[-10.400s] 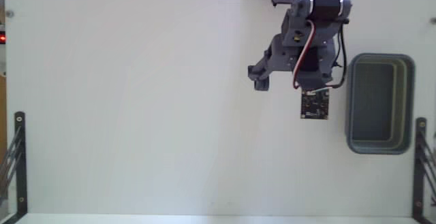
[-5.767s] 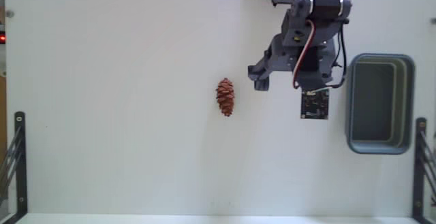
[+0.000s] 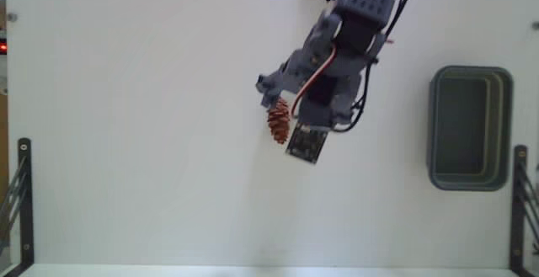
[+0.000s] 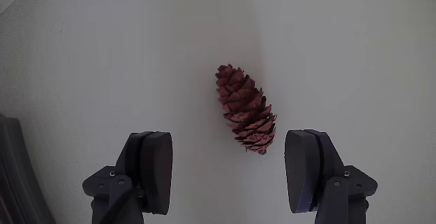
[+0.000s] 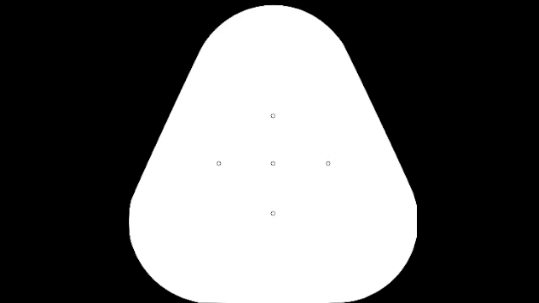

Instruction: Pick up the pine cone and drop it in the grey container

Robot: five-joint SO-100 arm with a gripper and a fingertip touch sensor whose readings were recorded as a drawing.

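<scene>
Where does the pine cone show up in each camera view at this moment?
Fixed view: the pine cone lies on the white table near the middle, beside the arm's lower end.
Wrist view: the cone sits centre frame, ahead of the open gripper.
Shared landmark: the gripper, close to the cone in both.

The fixed view looked straight down from high above on the whole white table [image 3: 152, 142], arm entering from the top edge. The wrist view rode close behind the gripper [image 4: 231, 173], facing the tabletop. Both shared the pine cone [image 3: 278, 123] [image 4: 246, 109].
</scene>
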